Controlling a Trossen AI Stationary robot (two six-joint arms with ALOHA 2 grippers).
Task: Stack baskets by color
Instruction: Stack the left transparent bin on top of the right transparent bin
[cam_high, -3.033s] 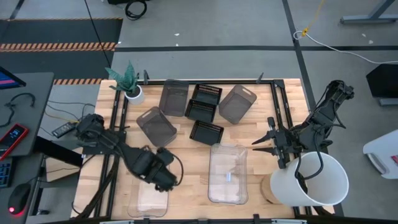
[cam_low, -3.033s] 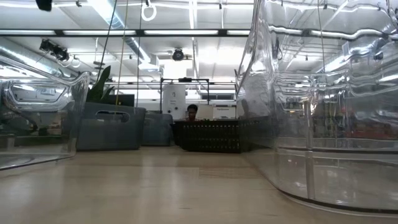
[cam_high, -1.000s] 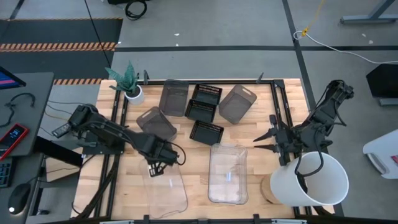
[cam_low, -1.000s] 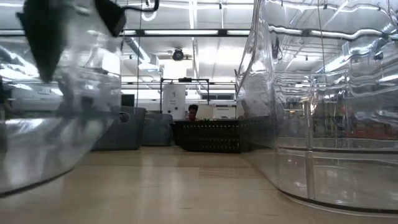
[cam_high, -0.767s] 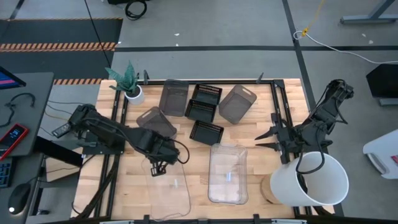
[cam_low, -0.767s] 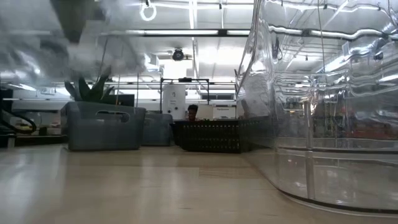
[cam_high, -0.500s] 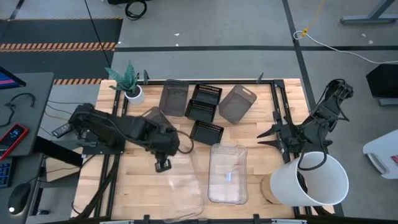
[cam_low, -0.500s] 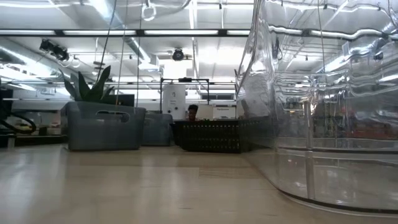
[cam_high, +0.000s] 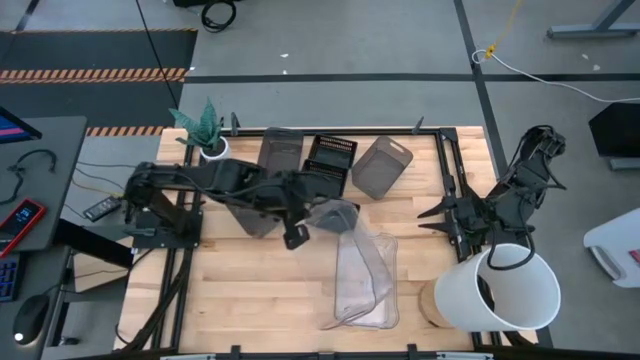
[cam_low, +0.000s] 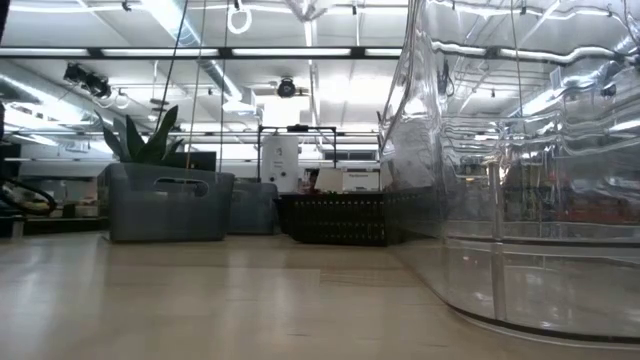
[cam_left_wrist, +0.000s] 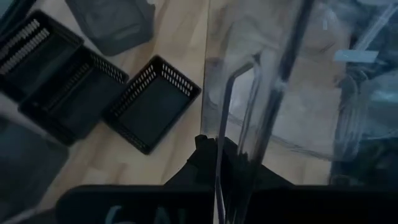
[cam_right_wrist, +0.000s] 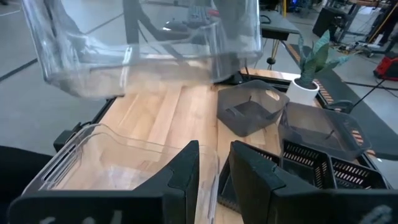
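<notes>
The main change was at the left arm. One second before, it held the clear basket over the front left part of the desk (cam_high: 240, 300). Now it reached across the middle, and the lifted clear basket (cam_right_wrist: 149, 37) hung tilted in the air, just over the other clear basket (cam_right_wrist: 106, 155) that stood on the desk at the front centre. The left end effector (cam_left_wrist: 227, 158) was pinched narrow on one wall of the lifted basket, as the left wrist view showed. For the task, we judged this to mean that the clear pile was close to being made. The basket was already near the right place, but it was not yet level and not yet set inside the lower one. We could not tell if a third clear basket was already nested in the lower one.

The right end effector (cam_right_wrist: 214, 165) waited at the right edge of the desk, beside the big white bucket (cam_high: 505, 290). Its fingers stood a little apart and held nothing.

Behind the clear baskets lay the other ones, not yet sorted. A single black lattice basket (cam_left_wrist: 152, 102) was just beside the lower clear basket, and more black ones (cam_high: 330, 155) were behind it. One grey basket (cam_high: 382, 165) was to their right, one (cam_high: 280, 150) to their left, and a third (cam_high: 250, 212) partly under the left arm. The plant pot (cam_high: 212, 150) stood at the back left corner. In our judgement, the nearest black basket was the only thing close enough to be pushed when the tilted basket comes down.
</notes>
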